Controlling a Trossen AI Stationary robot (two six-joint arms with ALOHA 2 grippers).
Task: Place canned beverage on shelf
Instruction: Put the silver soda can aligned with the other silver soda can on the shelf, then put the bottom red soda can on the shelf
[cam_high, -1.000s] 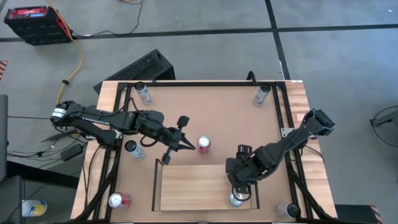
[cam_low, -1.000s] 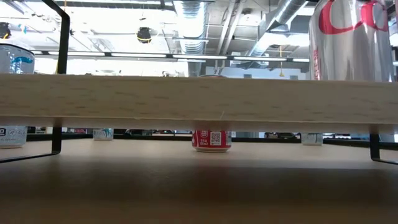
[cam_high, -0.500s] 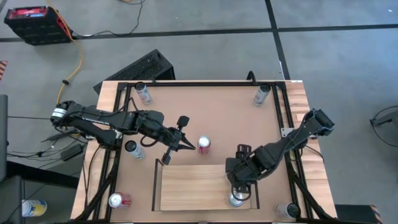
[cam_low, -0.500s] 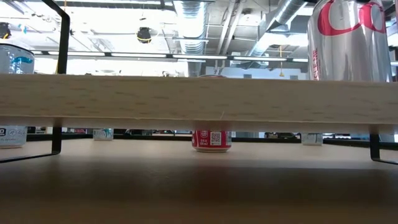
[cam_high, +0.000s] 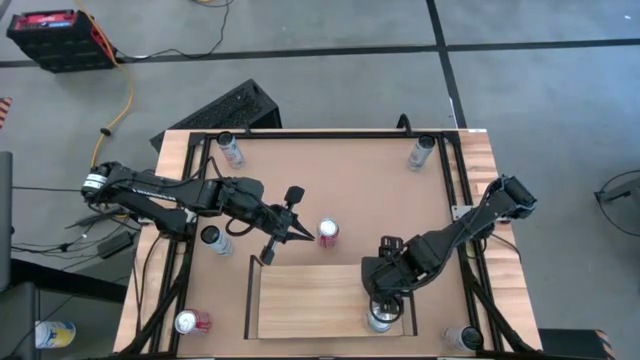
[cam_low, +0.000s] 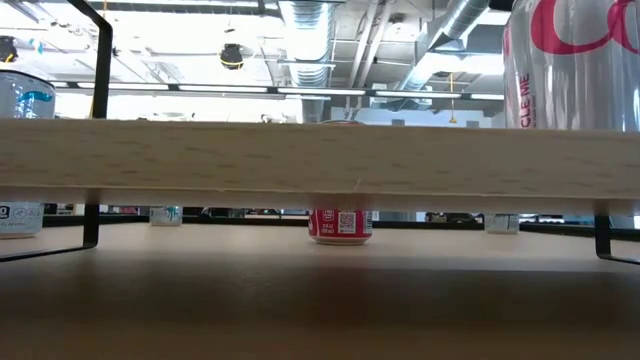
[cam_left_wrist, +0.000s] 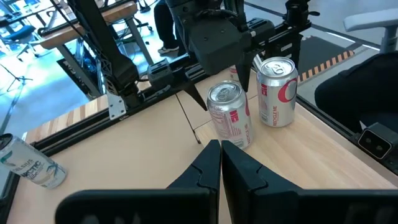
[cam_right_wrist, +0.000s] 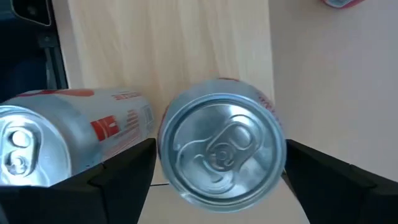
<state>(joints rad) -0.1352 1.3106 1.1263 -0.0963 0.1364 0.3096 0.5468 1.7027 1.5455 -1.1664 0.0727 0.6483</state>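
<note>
- The silver can (cam_low: 574, 65) on the shelf (cam_high: 310, 300) shows red lettering in the low view; only the fragment "CLE ME" reads, running vertically down its side.
- That can stands at the shelf's near right corner, seen from above just under the right arm.
- In the right wrist view the can's top (cam_right_wrist: 221, 152) fills the gap between the two dark fingers (cam_right_wrist: 118, 171), with a second silver and red can (cam_right_wrist: 74, 134) standing just beside it, its writing too small to read.
- The right hand (cam_high: 380, 300) hangs over the can with its fingers spread on either side of it; whether the pads press the can I cannot tell.
- A red can (cam_low: 340, 224) stands on the bench (cam_high: 350, 180) just beyond the shelf's far edge, showing a QR code and small print that is unreadable.
- The left hand (cam_left_wrist: 219, 168) is closed on nothing, fingers together, pointing at that red and silver can from the left.
- Other cans stand at the bench's corners, labels illegible.
</note>
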